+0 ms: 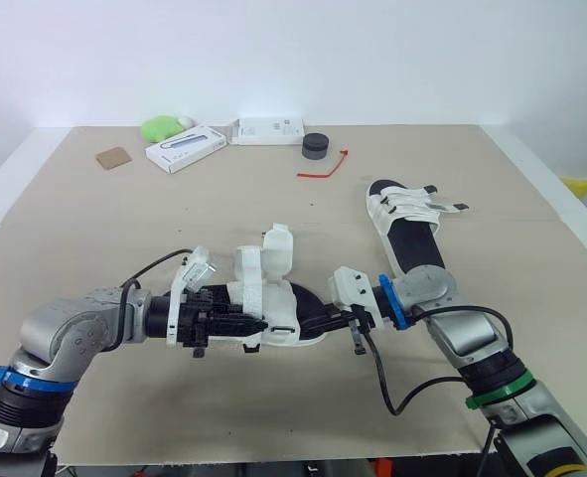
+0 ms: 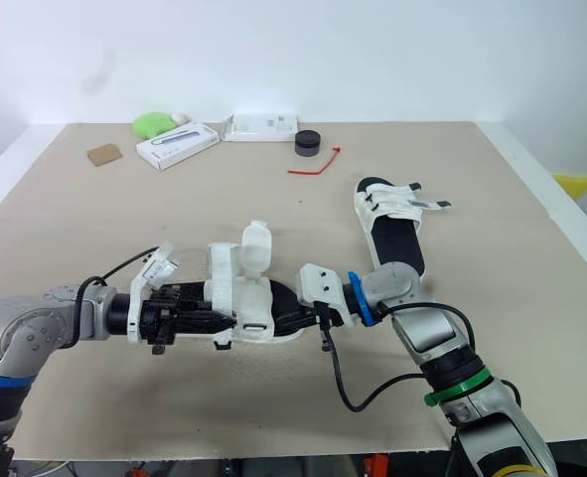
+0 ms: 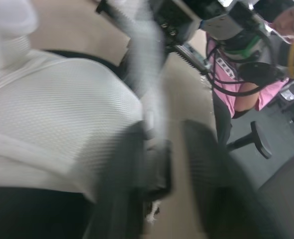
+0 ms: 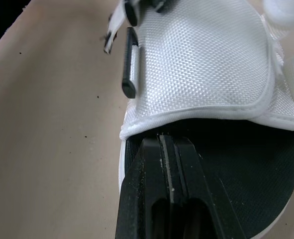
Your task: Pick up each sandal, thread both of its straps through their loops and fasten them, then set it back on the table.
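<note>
Near sandal at front centre of table, one strap standing up. Left gripper against sandal's left side, fingers apart. Right gripper on sandal's black sole, fingers pressed together. Second sandal beyond first, to right.

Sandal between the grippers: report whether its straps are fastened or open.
Open: one white strap stands upright, loose, above the sandal.
</note>
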